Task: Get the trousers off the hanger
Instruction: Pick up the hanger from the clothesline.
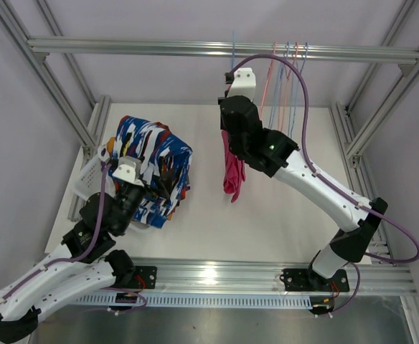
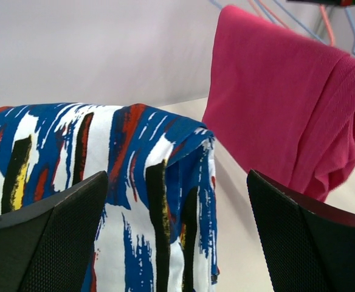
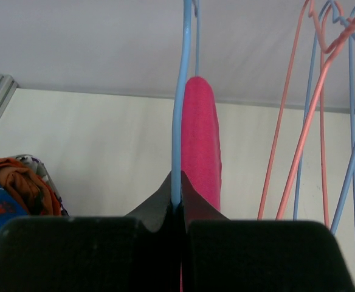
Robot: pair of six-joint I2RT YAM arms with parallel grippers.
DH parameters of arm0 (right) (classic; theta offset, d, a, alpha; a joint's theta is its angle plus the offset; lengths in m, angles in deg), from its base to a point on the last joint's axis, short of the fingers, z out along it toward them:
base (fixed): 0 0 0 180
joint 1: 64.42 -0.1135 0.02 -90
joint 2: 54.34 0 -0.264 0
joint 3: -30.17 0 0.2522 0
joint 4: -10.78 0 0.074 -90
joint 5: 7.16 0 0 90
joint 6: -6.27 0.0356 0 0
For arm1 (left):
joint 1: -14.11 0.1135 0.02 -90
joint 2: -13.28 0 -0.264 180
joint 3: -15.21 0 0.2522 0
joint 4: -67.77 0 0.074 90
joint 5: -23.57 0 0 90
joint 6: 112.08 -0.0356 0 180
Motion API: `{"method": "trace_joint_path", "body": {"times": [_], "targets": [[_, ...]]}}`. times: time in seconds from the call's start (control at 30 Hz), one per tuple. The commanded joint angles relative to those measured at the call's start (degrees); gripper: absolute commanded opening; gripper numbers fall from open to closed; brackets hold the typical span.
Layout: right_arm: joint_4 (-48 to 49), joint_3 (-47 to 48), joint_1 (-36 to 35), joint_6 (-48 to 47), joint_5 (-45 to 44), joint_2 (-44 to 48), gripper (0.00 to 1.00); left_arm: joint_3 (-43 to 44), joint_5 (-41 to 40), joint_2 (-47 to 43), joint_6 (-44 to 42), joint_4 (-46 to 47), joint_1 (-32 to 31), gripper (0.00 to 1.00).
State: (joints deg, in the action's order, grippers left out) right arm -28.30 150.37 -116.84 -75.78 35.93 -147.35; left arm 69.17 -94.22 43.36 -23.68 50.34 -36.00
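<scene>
A pair of pink trousers (image 1: pixel 232 175) hangs folded over a blue wire hanger (image 3: pixel 177 109) above the middle of the table. My right gripper (image 3: pixel 177 204) is shut on that hanger's wire, with the pink cloth (image 3: pixel 200 140) just beyond its fingertips. Blue-white-red patterned trousers (image 1: pixel 152 154) lie on top of a pile at the left. My left gripper (image 2: pixel 177 243) hovers open over this patterned cloth (image 2: pixel 135 182), its black fingers (image 2: pixel 56 243) wide apart and holding nothing. In the left wrist view the pink trousers (image 2: pixel 287 103) hang to the upper right.
The pile sits in a white basket (image 1: pixel 87 172) at the table's left edge; orange trousers (image 3: pixel 25 182) show under the patterned pair. Several bare pink and blue hangers (image 1: pixel 288 79) hang from the back rail (image 1: pixel 159 47), right of the held hanger. Aluminium frame posts border the table.
</scene>
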Motion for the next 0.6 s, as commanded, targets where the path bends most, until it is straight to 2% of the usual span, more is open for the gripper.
{"method": "trace_joint_path", "body": {"times": [0.0,0.13,0.3,0.43,0.57], "targets": [[11.3,-1.0,-1.8,-0.4,-4.4,5.8,0.0,-0.1,0.5,0.8,-2.1,3.2,-1.8,0.99],[11.3,-0.2,-1.9,-1.0,-4.5,5.3,0.0,0.6,0.9,2.4,-2.2,2.3,-3.2,1.0],[11.3,-3.6,-4.3,1.0,-6.3,7.0,0.0,0.1,2.8,3.2,-2.0,3.1,-5.3,0.99],[10.6,-5.4,-6.9,4.3,-9.5,8.0,0.0,-3.9,1.0,2.0,-5.9,10.2,-11.2,0.99],[7.5,-5.7,-8.8,9.9,-11.7,8.5,0.0,-5.0,0.9,2.0,-7.2,11.7,-13.2,0.99]]}}
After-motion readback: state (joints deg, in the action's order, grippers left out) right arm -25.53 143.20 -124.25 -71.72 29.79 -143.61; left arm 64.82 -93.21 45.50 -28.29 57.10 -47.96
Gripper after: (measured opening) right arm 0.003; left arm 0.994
